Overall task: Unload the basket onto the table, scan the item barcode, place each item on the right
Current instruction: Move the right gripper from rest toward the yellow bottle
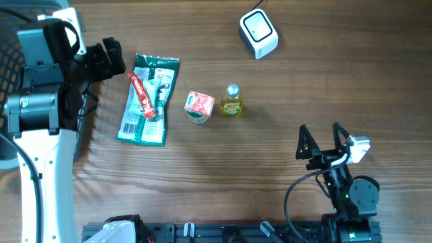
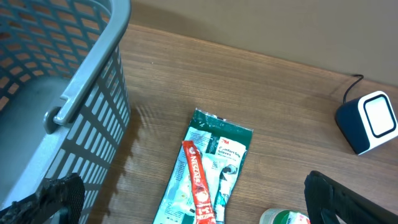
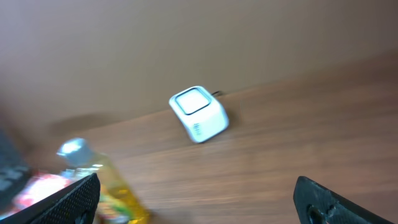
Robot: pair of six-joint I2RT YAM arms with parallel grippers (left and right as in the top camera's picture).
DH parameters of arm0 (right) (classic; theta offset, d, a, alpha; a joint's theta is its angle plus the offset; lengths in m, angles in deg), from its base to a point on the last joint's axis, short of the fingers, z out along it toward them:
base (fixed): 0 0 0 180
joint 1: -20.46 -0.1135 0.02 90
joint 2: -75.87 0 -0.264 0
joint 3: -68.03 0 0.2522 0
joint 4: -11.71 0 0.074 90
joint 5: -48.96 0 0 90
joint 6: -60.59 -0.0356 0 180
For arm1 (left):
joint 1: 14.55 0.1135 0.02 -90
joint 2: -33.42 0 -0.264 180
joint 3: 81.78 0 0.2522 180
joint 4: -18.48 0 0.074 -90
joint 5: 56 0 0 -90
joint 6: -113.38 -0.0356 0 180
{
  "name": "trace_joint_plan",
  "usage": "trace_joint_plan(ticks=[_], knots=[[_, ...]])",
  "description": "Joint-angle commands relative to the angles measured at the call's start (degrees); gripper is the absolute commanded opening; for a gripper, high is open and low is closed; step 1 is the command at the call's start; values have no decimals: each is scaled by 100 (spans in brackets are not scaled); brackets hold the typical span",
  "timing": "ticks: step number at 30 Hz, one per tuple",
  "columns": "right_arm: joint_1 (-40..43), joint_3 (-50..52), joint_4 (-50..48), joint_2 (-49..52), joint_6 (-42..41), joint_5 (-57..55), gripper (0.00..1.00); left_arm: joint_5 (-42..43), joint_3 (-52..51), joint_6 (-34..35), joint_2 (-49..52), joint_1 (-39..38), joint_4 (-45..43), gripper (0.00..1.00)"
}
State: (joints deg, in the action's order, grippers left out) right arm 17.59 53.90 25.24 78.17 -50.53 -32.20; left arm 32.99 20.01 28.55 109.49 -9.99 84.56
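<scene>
Left gripper (image 1: 120, 59): jaws spread wide, nothing between them, hovering over bare wood at the table's left side, just beside the top end of the green packet (image 1: 148, 101). In the left wrist view both dark fingers (image 2: 56, 196) sit at the lower corners with the packet between them, further off. Right gripper (image 1: 321, 135): jaws also wide apart and empty, above the table (image 1: 283, 94) at the lower right, well apart from all the goods. Goods lie in a row across the middle. The green packet lies flat, long side running away from the arms' base. A red sachet (image 1: 142, 94) lies slanted on top of it. To the right of the packet, apart from it, is a small red-and-green cup (image 1: 200, 106), and just beside that a little yellow bottle (image 1: 231, 101) with a silver cap, upright; whether cup and bottle touch cannot be told. The white scanner (image 1: 258, 34) sits at the far edge, right of centre, well apart from the row, its cable leading off the back. A grey mesh basket (image 2: 81, 93) stands at the far left, beside the left arm. The right wrist view is blurred; scanner and bottle are recognisable in it.
</scene>
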Motion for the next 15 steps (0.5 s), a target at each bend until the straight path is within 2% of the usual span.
trace_joint_plan(ticks=[1,5,8,11,15], knots=[[22,-98,66,-20,-911,807,100,-37,48,-46,15,22,-11,100],[22,-942,927,44,-1045,782,100,-35,48,-46,15,22,-11,100],[22,-2216,1744,511,-949,599,100,-37,48,-46,15,22,-11,100],[22,-3926,2815,1506,-667,625,100,-37,48,-46,15,22,-11,100],[22,-6636,5125,3423,-271,623,100,-37,48,-44,15,22,-11,100]])
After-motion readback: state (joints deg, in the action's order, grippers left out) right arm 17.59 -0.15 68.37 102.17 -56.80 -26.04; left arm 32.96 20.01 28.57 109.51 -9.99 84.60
